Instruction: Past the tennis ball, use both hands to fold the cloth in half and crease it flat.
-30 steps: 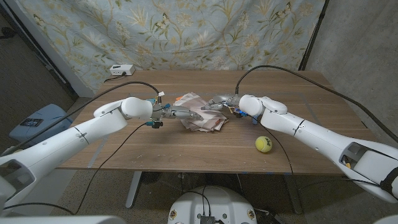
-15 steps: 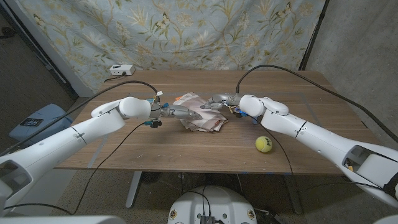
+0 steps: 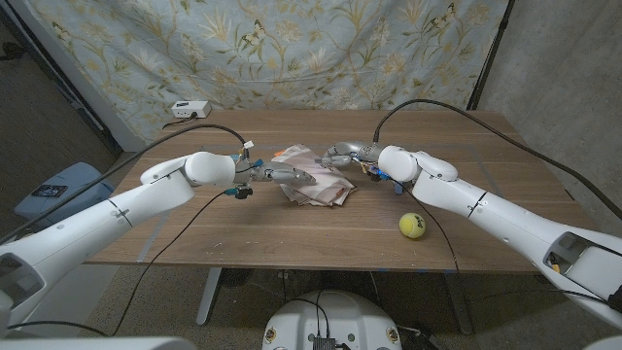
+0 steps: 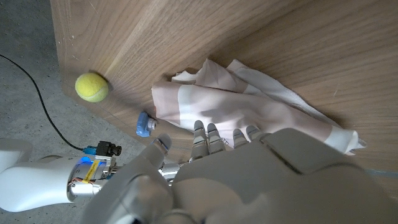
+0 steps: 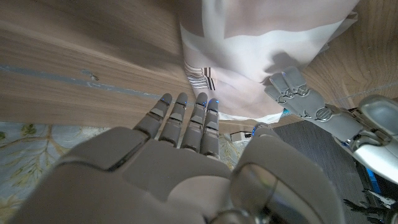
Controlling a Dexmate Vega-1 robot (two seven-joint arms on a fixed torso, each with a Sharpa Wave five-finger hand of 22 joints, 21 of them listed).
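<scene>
The pale pink and white fabric cloth (image 3: pixel 313 182) lies bunched and rumpled near the middle of the brown wooden tabletop (image 3: pixel 292 233), its layers heaped unevenly with loose corners sticking out. In the left wrist view the cloth (image 4: pixel 249 102) shows a broad pinkish panel edged in white, with soft wrinkles across it. The right wrist view shows the cloth (image 5: pixel 261 43) with a small striped patch near one edge.

The left robot hand (image 3: pixel 275 175) reaches in from the cloth's left side, fingers extended and touching the fabric edge; whether it grips the cloth cannot be told. From its own wrist camera the left robot hand (image 4: pixel 217 140) has its fingers stretched straight to the cloth's border.

The right robot hand (image 3: pixel 346 156) sits at the cloth's far right corner, fingers stretched towards the fabric; a firm hold cannot be made out. In the right wrist view the right robot hand (image 5: pixel 186 121) holds its fingers straight and close together, their tips at the cloth's edge.

The yellow-green fuzzy tennis ball (image 3: pixel 412 226) rests on the tabletop, well apart from the cloth, nearer the robot and towards its right.
</scene>
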